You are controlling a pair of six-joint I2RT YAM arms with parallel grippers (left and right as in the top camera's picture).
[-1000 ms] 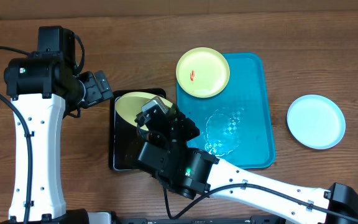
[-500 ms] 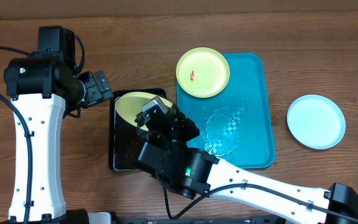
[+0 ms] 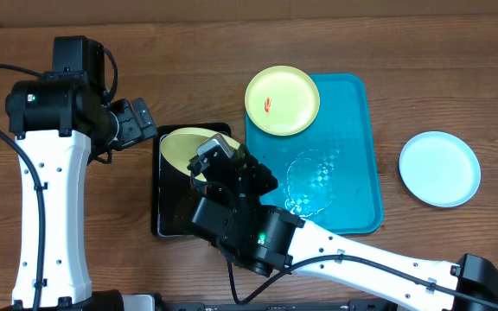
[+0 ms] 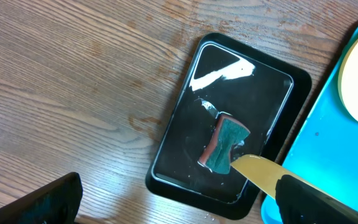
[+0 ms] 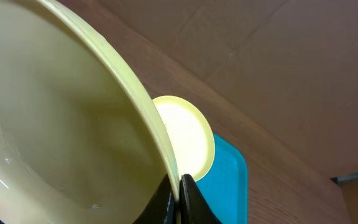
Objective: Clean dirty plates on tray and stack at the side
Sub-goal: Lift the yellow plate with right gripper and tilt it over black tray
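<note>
Right wrist: tilted plate [image 5: 55, 112], apparently clean

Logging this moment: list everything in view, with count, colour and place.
smeared plate: one, yellow-green with a red smear, on the turquoise tray's upper-left corner in the overhead view, overhanging its rim
held plate: one, yellow-green, tilted over the black tray
pale plate: one, pale blue, on the table right of the turquoise tray
turquoise tray: one, turquoise, mid-table
wet patch: one, clear, on the turquoise tray
black tray: one, black, left of the turquoise tray
sponge: one, green over reddish-brown, in the black tray
table: one, brown wood
left pincer: one, black, open, left of the black tray
right pincer: one, black, shut on the held plate's rim
</note>
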